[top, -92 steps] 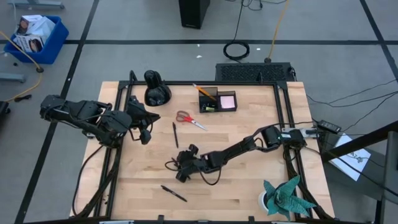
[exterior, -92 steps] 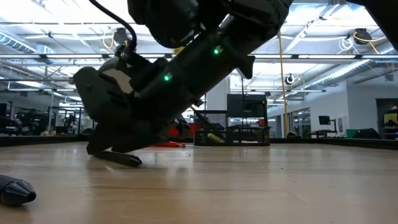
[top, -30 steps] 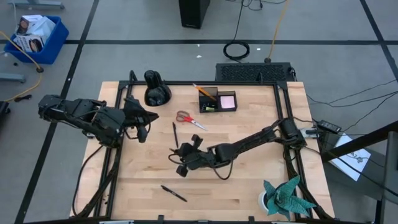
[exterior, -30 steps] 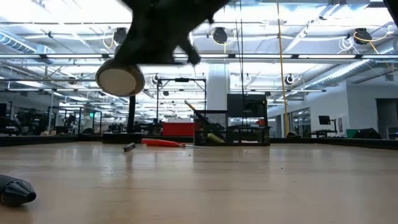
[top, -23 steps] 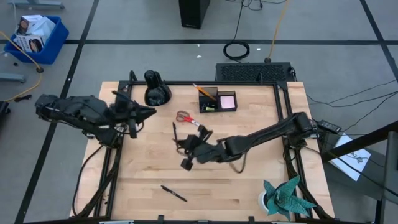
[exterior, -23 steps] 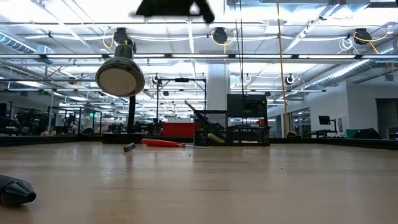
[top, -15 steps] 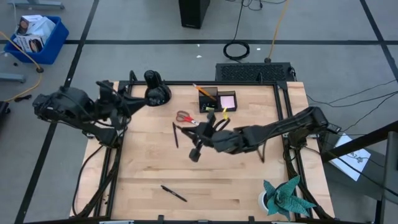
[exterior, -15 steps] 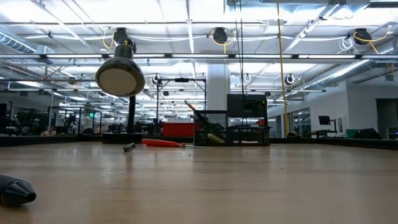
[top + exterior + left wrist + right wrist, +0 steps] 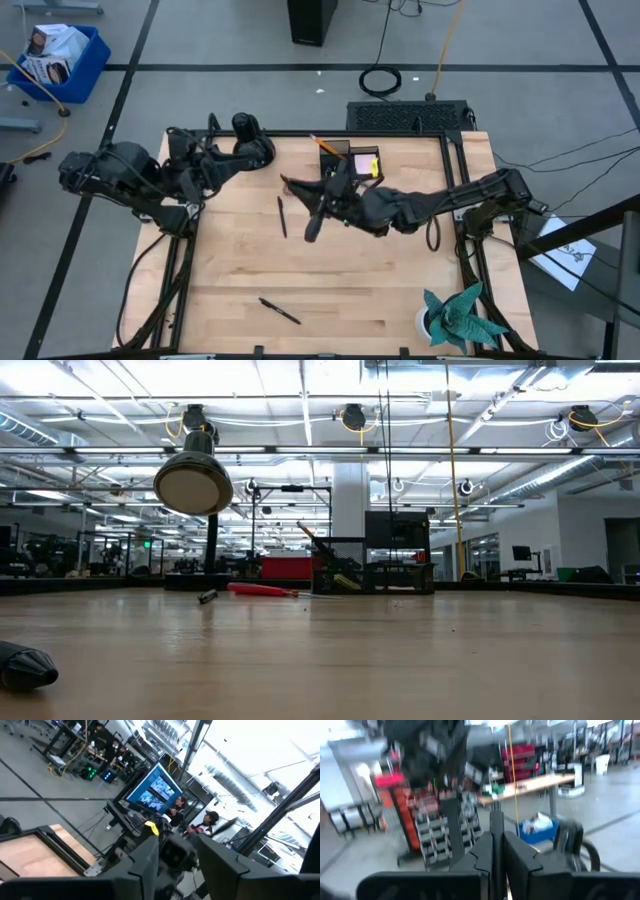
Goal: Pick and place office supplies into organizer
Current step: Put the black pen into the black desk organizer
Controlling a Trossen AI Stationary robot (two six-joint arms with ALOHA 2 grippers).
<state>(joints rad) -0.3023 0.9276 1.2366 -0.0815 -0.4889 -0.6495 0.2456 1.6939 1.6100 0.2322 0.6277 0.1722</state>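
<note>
My right gripper [image 9: 320, 190] hangs high over the table's middle, just in front of the black organizer [image 9: 345, 160]. It is shut on a thin black pen [image 9: 496, 820]. My left gripper [image 9: 222, 165] is raised at the far left beside a rounded black object [image 9: 252, 148]. Its fingers stand apart with nothing between them [image 9: 172, 865]. A second black pen [image 9: 281, 215] lies flat mid-table and a third [image 9: 279, 311] near the front edge. The red scissors [image 9: 262, 589] lie flat in front of the organizer [image 9: 370, 575]. An orange pencil [image 9: 322, 143] sticks out of the organizer. My right gripper pinches the pen's shaft [image 9: 496, 836] between its two shut fingers [image 9: 482, 851]. The pen lies across the fingers and sticks out past them. The gripper is about level and points toward the table's far left, and the pen is lifted clear. Where along the pen the hold sits cannot be told.
A teal paper plant [image 9: 458, 315] stands at the near right corner. Black frame rails [image 9: 190, 250] run along the table's left, right and far edges. The wood between the two lying pens is bare. People sit at a monitor [image 9: 155, 790] in the room beyond.
My right gripper has risen from the table's middle with the pen. It has swung toward the far edge and come up in front of the organizer, over the scissors. My left gripper has lifted a little and tipped from pointing down to about level.
</note>
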